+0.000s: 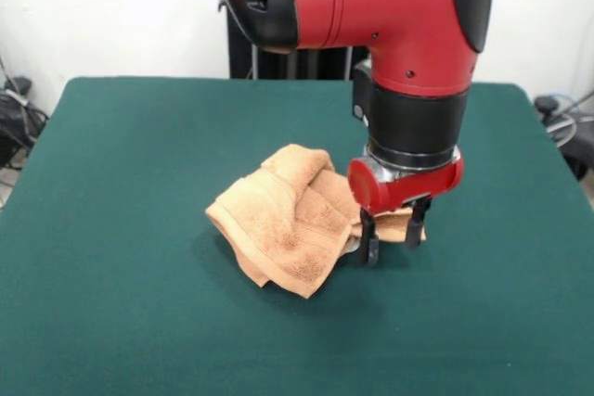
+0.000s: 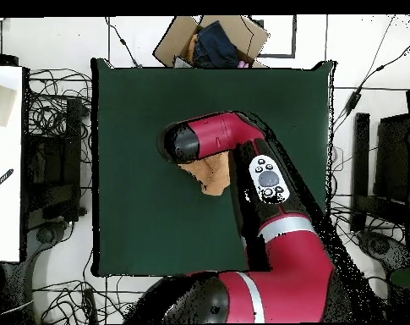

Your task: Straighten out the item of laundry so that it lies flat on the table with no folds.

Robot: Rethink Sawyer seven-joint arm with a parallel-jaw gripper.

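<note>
Front view, read from left to right. The table [image 1: 111, 229] is lying bare and green along the left side of the picture. Near its middle the item of laundry [image 1: 283, 220] is sitting in a crumpled heap, doubled over on itself, with one thick folded corner pointing toward the camera and a raised hump at the far side. Its longer run is going roughly from the picture's left to the right, ending under the arm. Just right of the heap, the gripper [image 1: 393, 229] is hanging from the red wrist, pointing straight down, and its two dark fingers [image 1: 368, 236] are standing one on each side of the towel's right-hand edge, a strip of peach cloth showing between them. They appear to be open around that edge, which looks a little lifted off the felt. The bulk of the towel is therefore lying to the picture's left of the gripper, so a pull toward the right would probably draw the folds out. In the overhead view the arm [image 2: 242, 169] is covering most of the towel, and only a small peach patch is showing beside it.
</note>
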